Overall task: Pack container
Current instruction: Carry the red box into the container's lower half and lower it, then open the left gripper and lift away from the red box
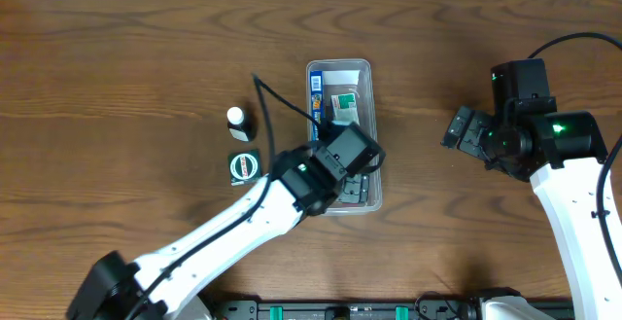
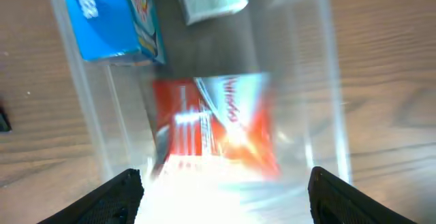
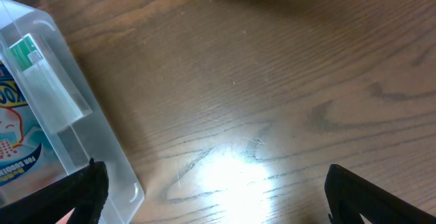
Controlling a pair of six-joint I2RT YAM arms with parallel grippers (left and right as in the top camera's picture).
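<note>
The container [image 1: 338, 63] seems light, slick and flexible; its rim suits gripping. Left fingers [image 2: 119, 197] and right fingers [image 3: 82, 190] stand apart.

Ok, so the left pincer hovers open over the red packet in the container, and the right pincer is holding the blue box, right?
Not the last part. The right pincer holds nothing: the right wrist view shows it open over bare table beside the container. The blue box lies in the container. The left pincer does hover open over the red packet.
</note>
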